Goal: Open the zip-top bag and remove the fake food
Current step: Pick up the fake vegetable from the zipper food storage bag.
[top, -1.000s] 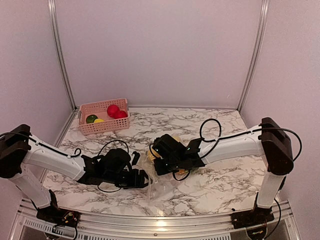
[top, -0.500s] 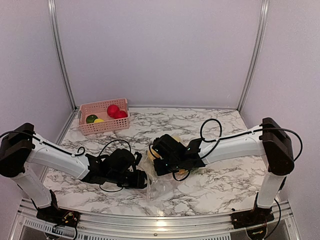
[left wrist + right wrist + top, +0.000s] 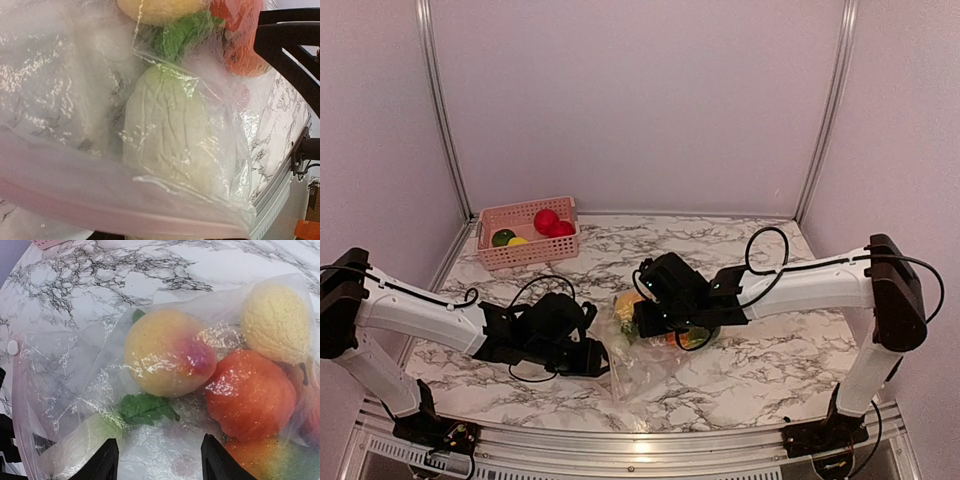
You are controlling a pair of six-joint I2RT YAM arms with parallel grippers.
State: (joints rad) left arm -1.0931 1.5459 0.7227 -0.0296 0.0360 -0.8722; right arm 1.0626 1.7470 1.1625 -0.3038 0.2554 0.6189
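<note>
The zip-top bag (image 3: 642, 365) lies crumpled on the marble table between my two grippers. It holds the fake food (image 3: 628, 306): a yellow-pink peach (image 3: 167, 352), an orange-red fruit (image 3: 250, 392), a bumpy yellow lemon (image 3: 275, 322), a green leaf (image 3: 145, 409) and a cream-green vegetable (image 3: 167, 135). My left gripper (image 3: 598, 357) is at the bag's near-left edge, and the pink zip strip (image 3: 125, 212) lies right across its jaws, hiding the fingers. My right gripper (image 3: 160, 465) is open just above the bag; it also shows in the top view (image 3: 645, 322).
A pink slatted basket (image 3: 492, 256) stands at the back left with red, green and yellow toy fruit in it. The right gripper's black fingers (image 3: 280, 45) show at the upper right of the left wrist view. The table's front rail (image 3: 640, 440) runs close below the bag.
My right arm has shifted a little to the right and back, uncovering the yellow fruit at the bag's left. My left gripper has stayed at the bag's edge, closing somewhat.
</note>
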